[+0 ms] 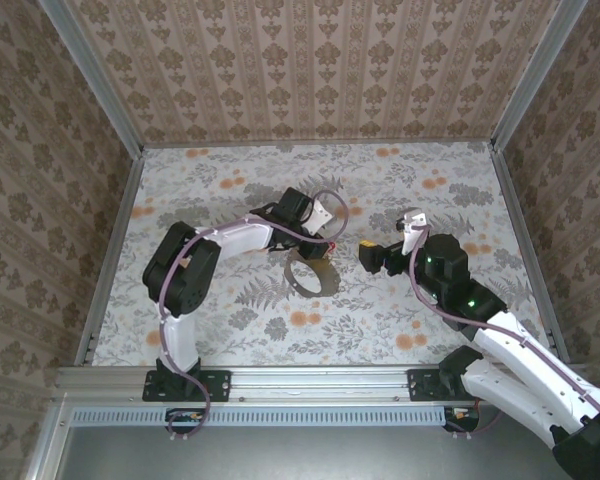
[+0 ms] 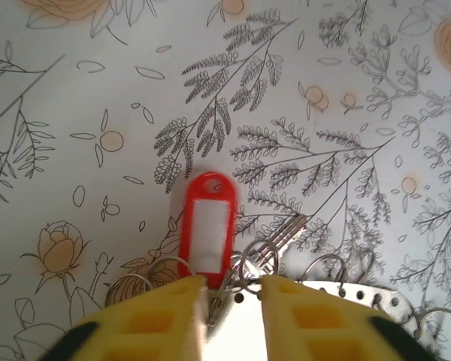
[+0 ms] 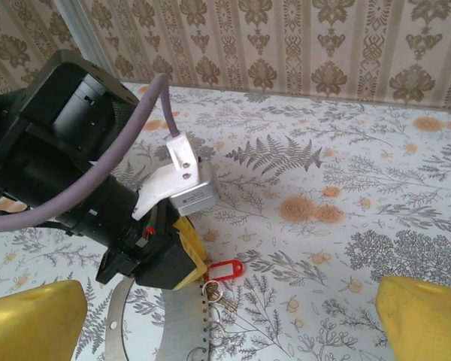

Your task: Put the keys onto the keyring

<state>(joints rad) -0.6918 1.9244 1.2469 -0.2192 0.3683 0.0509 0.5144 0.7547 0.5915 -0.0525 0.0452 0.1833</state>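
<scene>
Your left arm (image 1: 205, 255) reached in from the left edge of the floral table (image 1: 440, 200) towards its middle, and your left gripper (image 2: 233, 283) was closed down to a narrow gap, with pale metal of the keyring (image 2: 353, 292) filling the space between its yellow fingers (image 2: 161, 320). From overhead, the hoop lay flat on the table just below that gripper, near the centre. In the left wrist view a perforated stretch of its band ran out to the right behind the right-hand finger. The keys (image 2: 208, 226) lay on the table right in front of those fingertips. The red tag pointed away from the gripper, and the small silvery key (image 2: 279, 241) was fanned out just to its right. Their little split rings (image 2: 244, 272) were bunched up against the hoop's band, but you could not tell from these views whether they were threaded onto it. Further right, your right gripper (image 1: 370, 256) hung spread wide open and held nothing. It faced the left gripper across a small gap, with the keys and hoop low between its two yellow fingers (image 3: 34, 323) in the right wrist view.
</scene>
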